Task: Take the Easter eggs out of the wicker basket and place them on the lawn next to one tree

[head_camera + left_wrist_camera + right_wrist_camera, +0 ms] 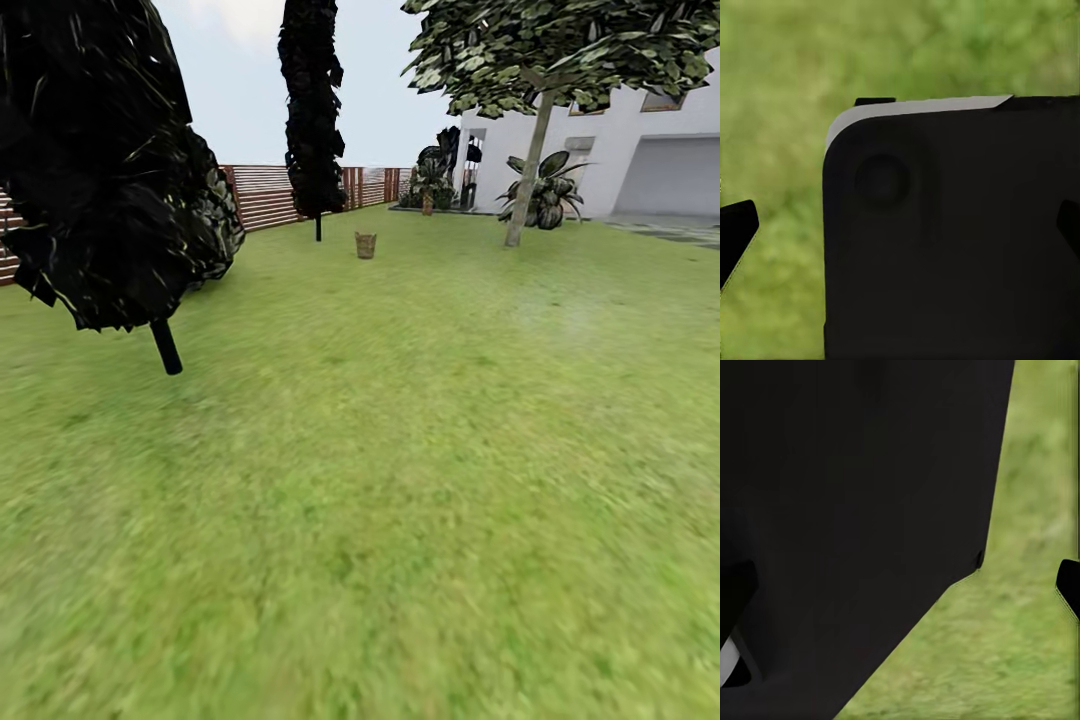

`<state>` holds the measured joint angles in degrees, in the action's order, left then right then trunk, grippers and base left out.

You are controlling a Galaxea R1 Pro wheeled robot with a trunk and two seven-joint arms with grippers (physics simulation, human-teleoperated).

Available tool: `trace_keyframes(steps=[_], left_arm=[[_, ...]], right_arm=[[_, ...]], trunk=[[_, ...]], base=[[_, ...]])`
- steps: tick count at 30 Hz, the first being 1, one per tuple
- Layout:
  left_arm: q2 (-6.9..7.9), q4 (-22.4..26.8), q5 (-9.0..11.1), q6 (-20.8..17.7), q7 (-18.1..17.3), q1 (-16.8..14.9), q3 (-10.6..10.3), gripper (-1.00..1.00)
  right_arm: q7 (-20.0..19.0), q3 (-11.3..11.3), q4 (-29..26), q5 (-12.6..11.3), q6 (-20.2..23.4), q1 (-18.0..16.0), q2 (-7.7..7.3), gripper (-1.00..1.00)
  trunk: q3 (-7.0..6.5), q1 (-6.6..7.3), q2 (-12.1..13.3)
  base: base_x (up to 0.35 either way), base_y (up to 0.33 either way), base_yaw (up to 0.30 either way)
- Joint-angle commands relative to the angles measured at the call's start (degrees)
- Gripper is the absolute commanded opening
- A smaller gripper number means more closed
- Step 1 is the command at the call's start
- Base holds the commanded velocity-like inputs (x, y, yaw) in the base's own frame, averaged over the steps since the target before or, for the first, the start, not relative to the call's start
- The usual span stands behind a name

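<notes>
Far off on the lawn [400, 450] stands the small tan-brown wicker basket [366, 245]. It is too small here to tell whether the Easter eggs lie in it. To its right rises the tree [527, 175], a straight grey-brown trunk under a green leaf crown. In the left wrist view my left gripper [900, 229] is open, its dark fingertips [735, 234] at the picture's sides with a black part of my own body behind them. My right gripper [900, 585] is open too, one fingertip [1069, 587] over grass.
A black-foliaged conifer [100, 170] leans close on the left, its thin trunk [166, 348] in the grass. A second black conifer [313, 110] stands by the brown slatted fence [270, 195]. The white house [640, 160] and palms [545, 192] lie far right.
</notes>
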<state>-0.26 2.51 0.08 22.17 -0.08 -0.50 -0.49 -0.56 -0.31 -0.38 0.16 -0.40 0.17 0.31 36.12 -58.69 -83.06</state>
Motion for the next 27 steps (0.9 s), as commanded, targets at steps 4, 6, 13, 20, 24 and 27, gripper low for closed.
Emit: trace_keyframes(steps=[4,6,13,20,24,27], left_arm=[[0.00,0.0,0.0,0.2,0.0,0.0,-0.1,1.00],[0.00,0.0,0.0,0.2,0.0,0.0,-0.1,1.00],[-0.01,0.0,0.0,0.2,0.0,0.0,-0.1,1.00],[-0.02,0.0,0.0,0.2,0.0,0.0,-0.1,1.00],[-0.01,0.0,0.0,0.2,0.0,0.0,-0.1,1.00],[0.00,0.0,0.0,0.2,0.0,0.0,-0.1,1.00]], right_arm=[[-0.1,-0.1,-0.1,0.0,0.0,0.0,-0.01,1.00],[-0.1,0.0,-0.1,0.0,0.0,0.0,-0.02,1.00],[-0.1,0.0,-0.1,0.0,0.0,0.0,-0.01,1.00],[-0.1,-0.1,-0.1,0.0,0.0,0.0,-0.02,1.00],[-0.1,0.0,-0.1,0.0,0.0,0.0,0.02,1.00],[-0.1,0.0,-0.1,0.0,0.0,0.0,-0.01,1.00]], trunk=[[0.04,-0.04,0.0],[0.04,-0.04,0.0],[0.04,-0.04,0.0],[0.04,-0.04,0.0],[0.04,-0.04,0.0],[0.04,-0.04,0.0]], base=[[0.341,0.000,0.000],[0.341,0.000,0.000],[0.341,0.000,0.000],[0.341,0.000,0.000],[0.341,0.000,0.000],[0.341,0.000,0.000]])
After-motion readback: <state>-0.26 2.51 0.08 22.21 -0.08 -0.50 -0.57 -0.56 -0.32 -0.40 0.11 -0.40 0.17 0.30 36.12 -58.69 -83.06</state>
